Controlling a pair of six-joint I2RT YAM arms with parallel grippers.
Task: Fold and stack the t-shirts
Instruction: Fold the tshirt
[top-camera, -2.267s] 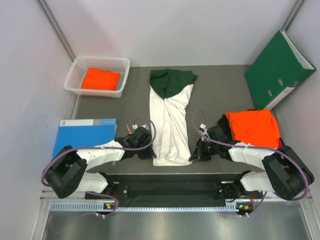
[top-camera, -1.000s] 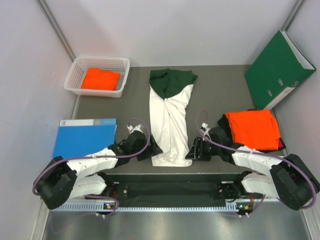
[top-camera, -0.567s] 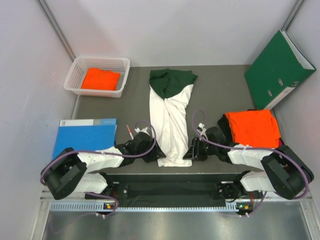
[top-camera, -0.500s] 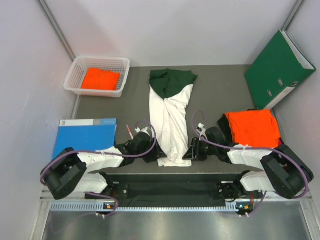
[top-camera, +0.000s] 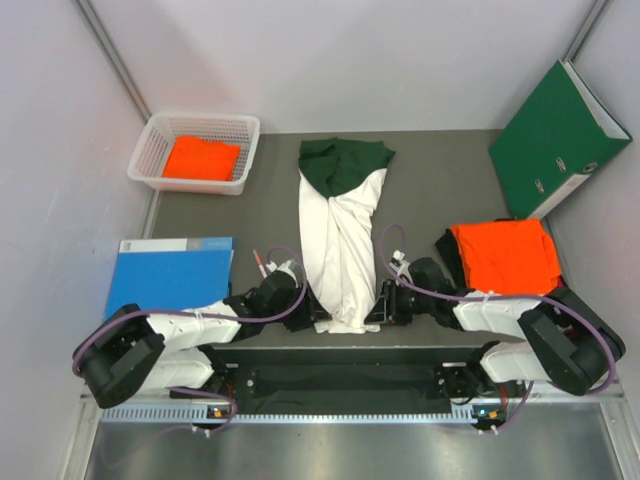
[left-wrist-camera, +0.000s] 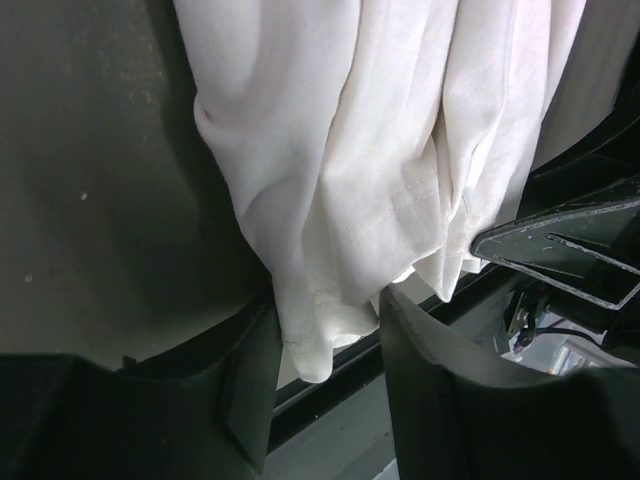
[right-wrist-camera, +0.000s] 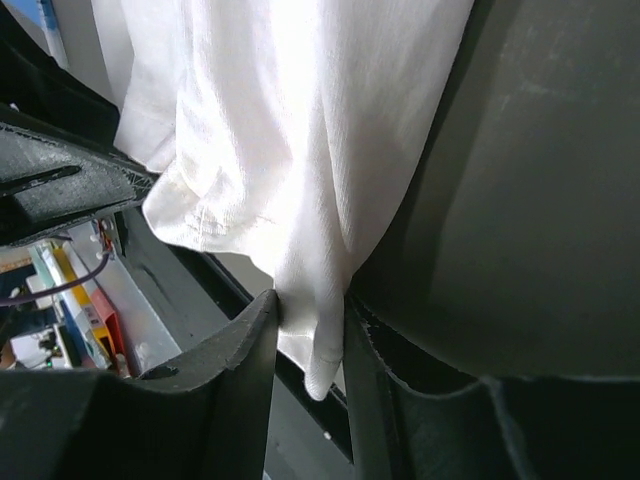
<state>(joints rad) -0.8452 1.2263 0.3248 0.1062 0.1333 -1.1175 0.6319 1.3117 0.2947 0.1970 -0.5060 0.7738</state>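
Note:
The white t-shirt with dark green sleeves (top-camera: 340, 250) lies folded into a long strip down the middle of the table, collar at the far end. My left gripper (top-camera: 318, 322) is at the hem's left corner and my right gripper (top-camera: 372, 318) at its right corner. In the left wrist view the gripper (left-wrist-camera: 325, 370) has bunched white hem (left-wrist-camera: 350, 150) between its fingers. In the right wrist view the gripper (right-wrist-camera: 310, 340) is closing on a fold of white cloth (right-wrist-camera: 290, 120). A folded orange t-shirt (top-camera: 505, 255) lies on a black one (top-camera: 447, 250) at the right.
A white basket (top-camera: 150, 150) at the far left holds another folded orange shirt (top-camera: 200, 158). A green binder (top-camera: 555, 140) leans at the far right. A blue book (top-camera: 165, 275) lies at the near left. The table's near edge is right under the hem.
Both grippers have slid inward along the near edge onto the hem corners and are closing on them. The hem is now narrower and bunched.

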